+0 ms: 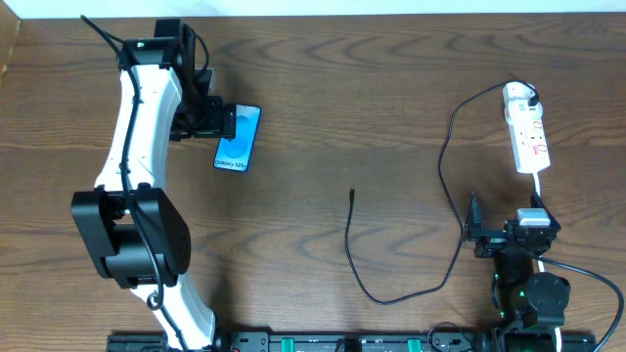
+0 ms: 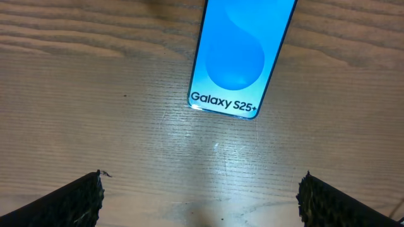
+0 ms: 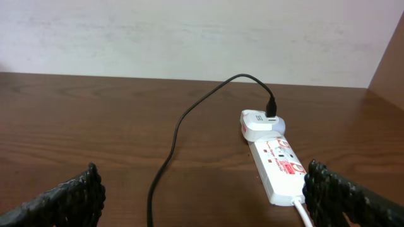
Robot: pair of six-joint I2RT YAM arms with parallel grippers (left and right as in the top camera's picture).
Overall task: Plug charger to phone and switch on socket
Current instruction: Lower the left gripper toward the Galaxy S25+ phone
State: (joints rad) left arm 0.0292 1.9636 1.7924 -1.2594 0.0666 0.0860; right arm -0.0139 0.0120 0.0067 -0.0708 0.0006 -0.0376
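Table [image 1: 391, 88]: dark wood-look top w/ visible grain and fine lines, satin, soft glare patch near the phone. Phone [image 2: 237, 50]: glossy glass front, smooth, thin black edge. Charger [image 3: 173, 146]: thin black cable, smooth, matt rubbery-looking jacket. Socket [image 3: 278, 165]: white plastic, smooth, slight gloss; adapter [image 3: 257, 124] same white plastic. Left gripper [image 2: 199, 183] & right gripper [image 3: 202, 170]: jaws faced w/ black pads [image 2: 69, 202], rough, knobbly, matt. Left arm [image 1: 132, 117]: smooth white plastic shell, matt black joints. Wall [image 3: 189, 38]: pale, matt, slightly mottled.
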